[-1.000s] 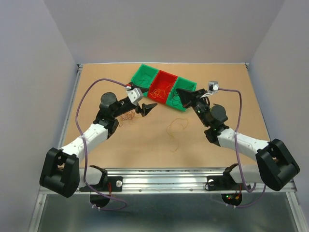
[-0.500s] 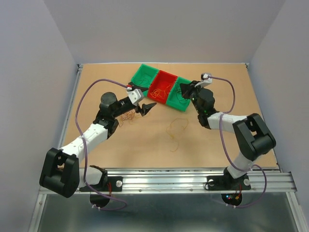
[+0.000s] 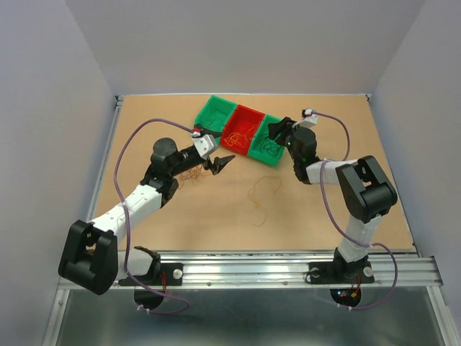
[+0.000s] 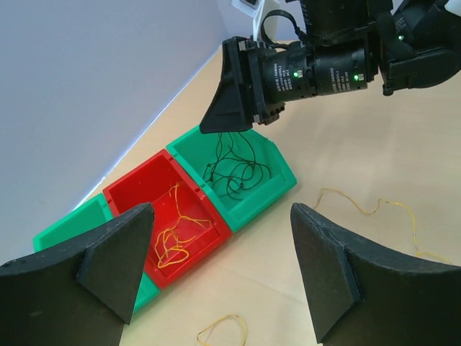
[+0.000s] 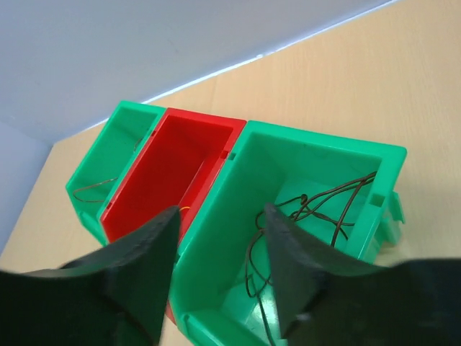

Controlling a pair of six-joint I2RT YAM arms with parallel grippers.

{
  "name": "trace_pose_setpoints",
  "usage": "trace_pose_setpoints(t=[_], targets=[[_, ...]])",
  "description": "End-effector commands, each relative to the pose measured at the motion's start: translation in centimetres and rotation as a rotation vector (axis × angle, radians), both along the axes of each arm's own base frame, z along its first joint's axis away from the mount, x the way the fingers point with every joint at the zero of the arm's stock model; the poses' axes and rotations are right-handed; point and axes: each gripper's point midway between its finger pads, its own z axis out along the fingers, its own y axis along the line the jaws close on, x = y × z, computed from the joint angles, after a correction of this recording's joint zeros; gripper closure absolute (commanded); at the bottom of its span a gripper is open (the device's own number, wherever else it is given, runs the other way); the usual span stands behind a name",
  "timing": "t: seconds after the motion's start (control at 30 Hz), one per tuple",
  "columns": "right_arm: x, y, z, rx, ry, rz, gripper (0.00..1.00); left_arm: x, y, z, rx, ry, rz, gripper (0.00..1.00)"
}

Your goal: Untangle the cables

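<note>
The left gripper (image 4: 223,249) is held wide open, with nothing in it. The right gripper (image 5: 220,215) is open too, over the green bin (image 5: 216,277) (dark cables (image 5: 324,202) inside). Orange cables (image 4: 175,238) are seen in the red bin (image 4: 140,189), and a yellow cable (image 3: 263,189) on the table (image 3: 216,216)

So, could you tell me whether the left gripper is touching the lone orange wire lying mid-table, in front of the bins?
Apart. The top view shows a stretch of table between the left gripper and the orange wire.
</note>
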Motion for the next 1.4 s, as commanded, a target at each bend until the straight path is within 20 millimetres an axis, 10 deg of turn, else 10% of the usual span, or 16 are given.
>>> trace_pose_setpoints(t=[0.0, 0.23, 0.3, 0.37, 0.63, 0.87, 1.1, 1.37], targets=[[-0.2, -0.1, 5.5, 0.020, -0.119, 0.000, 0.38, -0.5, -1.0, 0.9, 0.018, -0.048, -0.034, 0.11], [-3.3, 1.8, 7.6, -0.134, -0.044, 0.199, 0.23, -1.1, -4.6, -2.6, 0.159, -0.011, -0.082, 0.10], [-4.9, 2.4, 4.4, -0.236, 0.120, 0.297, 0.18, -1.3, -5.3, -3.1, 0.183, -0.019, -0.080, 0.10], [-7.0, 2.6, 2.1, -0.303, 0.252, 0.364, 0.01, -0.7, -5.2, -3.2, 0.183, -0.013, -0.040, 0.10], [-14.7, 4.0, 0.9, -0.536, 0.364, 0.364, 0.00, 1.6, -2.2, 0.0, 0.045, -0.036, 0.167, 0.09], [-18.1, 5.5, 2.6, -0.390, 0.363, 0.310, 0.00, 3.2, 0.4, 1.3, -0.034, -0.029, 0.273, 0.07], [-17.5, 1.1, 2.4, -0.270, 0.386, -0.042, 0.00, 3.4, 0.6, 1.5, -0.041, -0.026, 0.284, 0.07], [-21.2, -0.1, 1.7, -0.108, 0.395, -0.067, 0.00, 3.3, 0.9, 1.8, -0.050, -0.031, 0.285, 0.07]])
